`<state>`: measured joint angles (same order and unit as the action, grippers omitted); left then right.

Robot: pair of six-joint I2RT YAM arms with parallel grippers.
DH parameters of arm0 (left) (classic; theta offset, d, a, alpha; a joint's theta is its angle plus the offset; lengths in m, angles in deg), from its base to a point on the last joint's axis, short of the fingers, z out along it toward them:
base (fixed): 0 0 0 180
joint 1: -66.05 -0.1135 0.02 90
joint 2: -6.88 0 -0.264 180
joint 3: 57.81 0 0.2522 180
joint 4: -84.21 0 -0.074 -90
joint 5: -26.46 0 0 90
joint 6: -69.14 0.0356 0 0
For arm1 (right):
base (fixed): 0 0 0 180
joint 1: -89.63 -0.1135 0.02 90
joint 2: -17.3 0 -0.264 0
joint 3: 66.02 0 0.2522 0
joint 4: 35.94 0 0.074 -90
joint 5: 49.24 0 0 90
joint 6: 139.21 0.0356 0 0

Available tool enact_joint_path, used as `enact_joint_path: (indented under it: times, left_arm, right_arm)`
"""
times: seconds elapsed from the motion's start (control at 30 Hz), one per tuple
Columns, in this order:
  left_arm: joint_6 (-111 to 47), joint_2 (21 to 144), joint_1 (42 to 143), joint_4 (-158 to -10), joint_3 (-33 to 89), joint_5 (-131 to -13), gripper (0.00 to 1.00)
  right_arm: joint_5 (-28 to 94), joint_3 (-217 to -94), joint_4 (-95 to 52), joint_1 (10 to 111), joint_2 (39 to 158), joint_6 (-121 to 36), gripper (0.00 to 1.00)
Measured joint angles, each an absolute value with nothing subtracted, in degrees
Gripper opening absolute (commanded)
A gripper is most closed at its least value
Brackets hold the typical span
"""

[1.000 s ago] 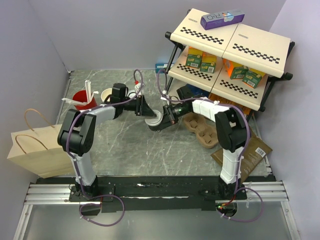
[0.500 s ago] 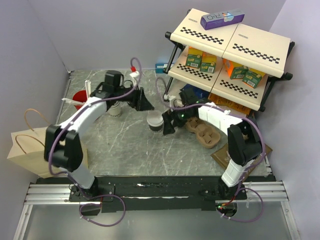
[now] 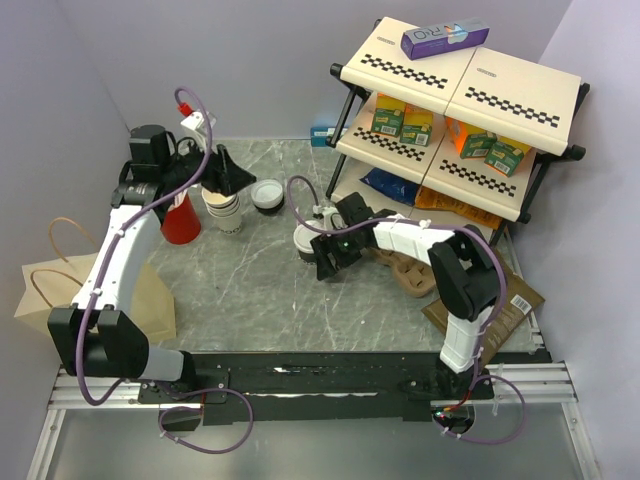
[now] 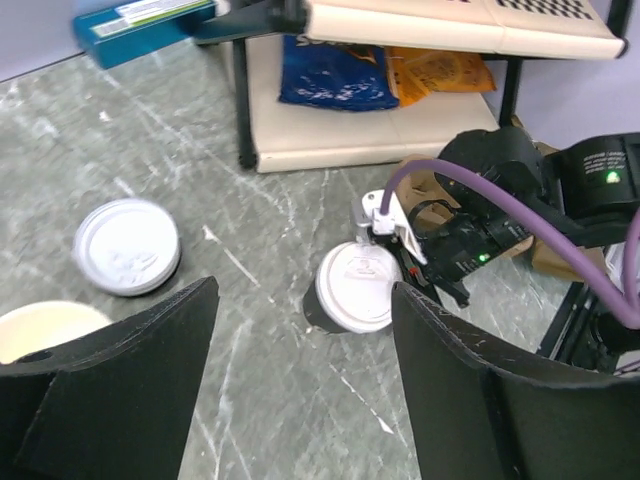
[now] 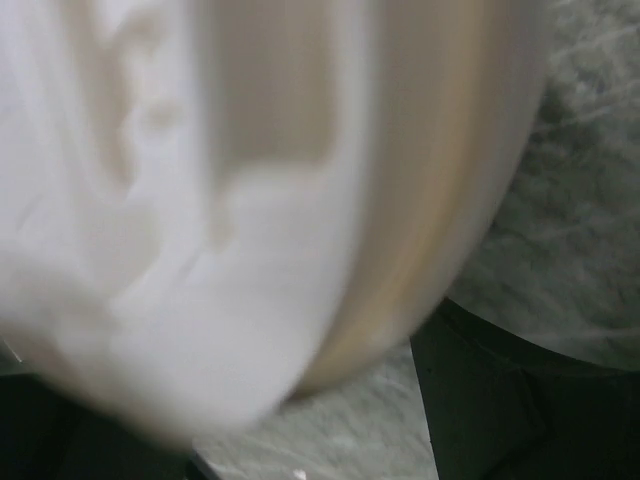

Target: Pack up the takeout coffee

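Lavender walls close in a grey marbled table. Largest on it is a black-framed rack of cream shelves with checkered edge strips at the back right; the small dark print on its shelf edges is too fine to read. A purple carton on the top shelf has pale lettering I cannot make out with certainty. Green-and-yellow boxes and orange-and-green boxes sit on the middle shelf. A blue foil bag and an orange bag lie on the bottom one.

A brown paper bag with string handles stands at the table's left edge. The left arm reaches up and back. Its left gripper hangs over a stack of cream paper cups, fingers spread wide with nothing between them. The right arm lies low, stretched leftward. Its right gripper is close against the takeout coffee, a small dark paper cup with a round white lid. The jaws are parted: the wrist view shows a dark finger clear of the blurred lid, with table between.

The coffee stands upright mid-table, just left of a brown pulp cup carrier. A red cup sits beside the cream stack, a loose round white lid lies near it, and a teal box lies at the back
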<state>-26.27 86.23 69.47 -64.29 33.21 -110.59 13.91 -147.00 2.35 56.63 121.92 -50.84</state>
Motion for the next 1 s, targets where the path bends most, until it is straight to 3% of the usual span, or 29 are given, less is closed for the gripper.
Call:
enact_joint_path:
  times: [0.23, 0.73, 1.0]
  left_arm:
    - [-26.5, 85.0, 66.9, -62.7, 32.7, -110.6, 0.76]
    - [-26.5, 81.9, 64.7, -60.2, 28.8, -110.8, 0.76]
    - [-26.4, 81.5, 64.6, -59.9, 28.0, -110.8, 0.76]
  right_arm:
    - [13.3, -149.7, -3.0, 56.7, 126.9, -45.4, 0.73]
    - [13.8, -166.3, -7.6, 57.0, 139.9, -42.4, 0.72]
    - [14.3, -168.9, -8.8, 57.8, 142.0, -42.3, 0.7]
